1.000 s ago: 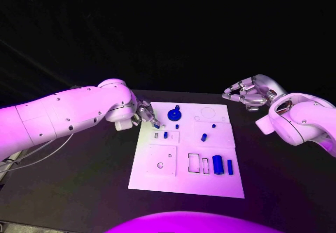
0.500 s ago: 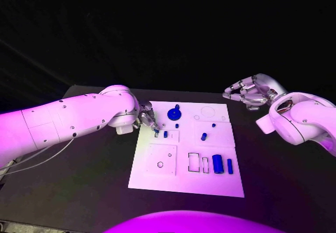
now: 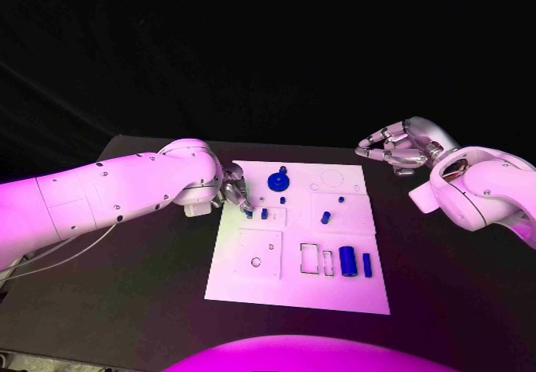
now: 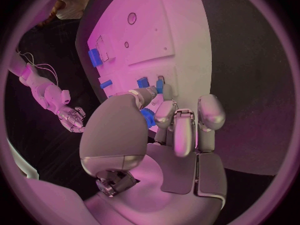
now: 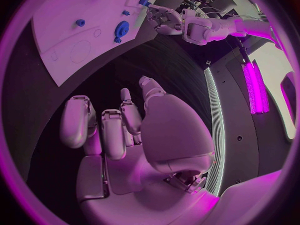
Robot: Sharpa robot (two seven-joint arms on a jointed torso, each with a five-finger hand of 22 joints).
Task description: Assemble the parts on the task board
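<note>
The white task board (image 3: 268,288) lies mid-table. On it are a blue gear (image 3: 278,183), a thick blue cylinder (image 3: 348,263), a slim blue bar (image 3: 366,266) and small blue pegs (image 3: 325,218). My left hand (image 3: 235,191) hovers at the board's back left edge. In the left wrist view it pinches a small blue part (image 4: 148,117) between thumb and a finger, just above the board (image 4: 162,30) near other blue pegs (image 4: 143,82). My right hand (image 3: 396,151) hangs off the board's back right corner, fingers loosely bent, holding nothing (image 5: 119,125).
Black table (image 3: 134,294) surrounds the board on all sides. Empty outlined slots (image 3: 310,260) sit beside the blue cylinder. The right wrist view shows the board's far end (image 5: 69,40) with the gear (image 5: 122,29) and my left hand (image 5: 164,19) beyond.
My left arm has swung slightly forward and its hand has come down a little toward the board's left edge. The right hand has stayed put.
</note>
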